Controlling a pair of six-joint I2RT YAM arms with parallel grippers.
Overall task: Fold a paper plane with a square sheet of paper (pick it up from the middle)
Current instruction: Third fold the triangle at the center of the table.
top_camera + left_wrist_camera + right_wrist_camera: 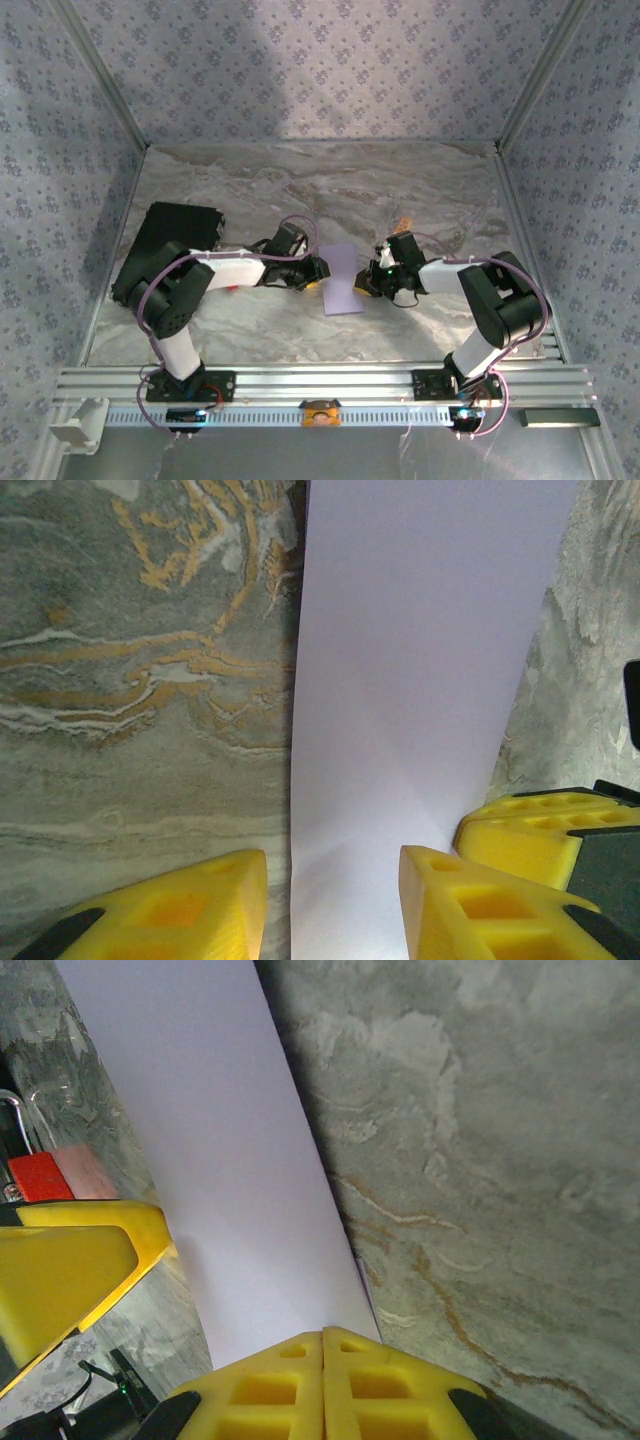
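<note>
Left arm [185, 300] and right arm [500, 305] — black joints, white links, lilac cables [298, 222] looped along each. Left tool [332, 865], right tool [322, 1338]: yellow fingers [190, 915] with square recesses, black backing. Small green light on right wrist.

1. Paper [340, 278] is laid mid-table [300, 190], between the two grippers.
2. Left gripper [335, 880] is placed at the paper's left edge. The edge is straddled by its parted jaws, with one finger over the paper and one over bare table.
3. Right gripper [322, 1345] is set at the paper's right edge, with jaws closed and tips touching the paper.
4. Pad [165, 245] is laid far left, well apart from the paper.
5. Block [403, 222] is placed just behind the right gripper.
</note>
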